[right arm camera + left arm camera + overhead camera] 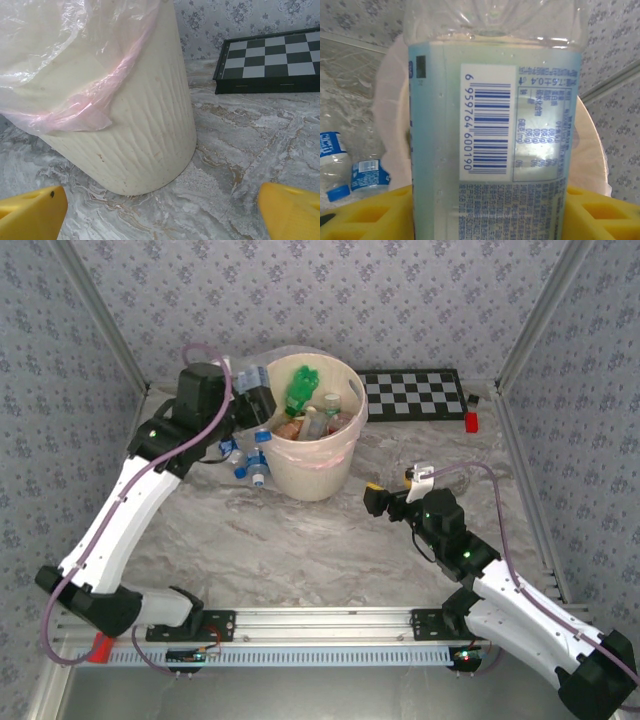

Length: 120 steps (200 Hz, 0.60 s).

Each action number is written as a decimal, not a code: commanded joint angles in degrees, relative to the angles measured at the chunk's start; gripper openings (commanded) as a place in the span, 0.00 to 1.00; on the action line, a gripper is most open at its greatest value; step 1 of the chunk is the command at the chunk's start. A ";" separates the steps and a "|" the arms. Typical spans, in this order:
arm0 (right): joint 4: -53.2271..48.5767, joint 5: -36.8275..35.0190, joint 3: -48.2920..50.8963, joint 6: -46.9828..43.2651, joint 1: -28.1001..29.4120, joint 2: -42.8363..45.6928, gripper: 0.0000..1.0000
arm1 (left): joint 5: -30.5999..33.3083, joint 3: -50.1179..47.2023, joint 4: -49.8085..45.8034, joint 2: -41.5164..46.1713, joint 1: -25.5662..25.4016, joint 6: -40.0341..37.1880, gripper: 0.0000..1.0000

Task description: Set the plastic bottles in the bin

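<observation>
From above, the bin (330,465), a round, tapered, pale cream bucket with a thin liner (262,358) over its rim, stands near the far edge of the grey-marbled desk (300,550); several plastic bottles (302,390) already lie inside, a green one uppermost; a few loose bottles (250,460) lie on the desk just beside the bin's left foot. The left end effector (252,390) carries a clear bottle (248,373) at the bin's left rim, raised, I judge, to clear the wall before release; the right end effector (385,500) sits low, right of the bin and apart from it.

At the left wrist, the clear bottle is clamped between yellow fingers (365,215); its wall is thin and crinkled, its glossy pale-blue label (490,125) bears a barcode; the bin's cream rim shows behind it on both sides; whether it is over the opening I cannot tell.

At the right wrist, the yellow fingers stand wide apart with nothing between; the bin's wall is matt and faintly fluted, the liner wrinkled and pink-tinged; a checkerboard (270,60) lies toward the far right corner.
</observation>
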<state>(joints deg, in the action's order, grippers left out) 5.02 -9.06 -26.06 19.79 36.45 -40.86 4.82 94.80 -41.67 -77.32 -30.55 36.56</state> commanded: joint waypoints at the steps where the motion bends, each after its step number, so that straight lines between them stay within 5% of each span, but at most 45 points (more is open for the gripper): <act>1: 1.53 0.40 0.34 0.77 -0.28 0.56 1.00 | 1.91 5.16 -1.87 -3.14 -1.64 0.11 0.63; 74: 1.27 0.30 0.22 0.77 -0.37 0.67 1.00 | 4.92 14.93 -6.28 -12.03 -2.64 -0.52 0.68; 120: 1.16 0.34 0.21 0.77 -0.32 0.78 1.00 | 5.72 16.36 -7.46 -13.53 -2.63 -0.29 0.89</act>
<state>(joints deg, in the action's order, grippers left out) 5.02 -8.93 -26.06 19.97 36.45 -40.86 9.08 108.66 -47.20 -90.54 -33.08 36.49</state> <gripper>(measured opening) 0.998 0.874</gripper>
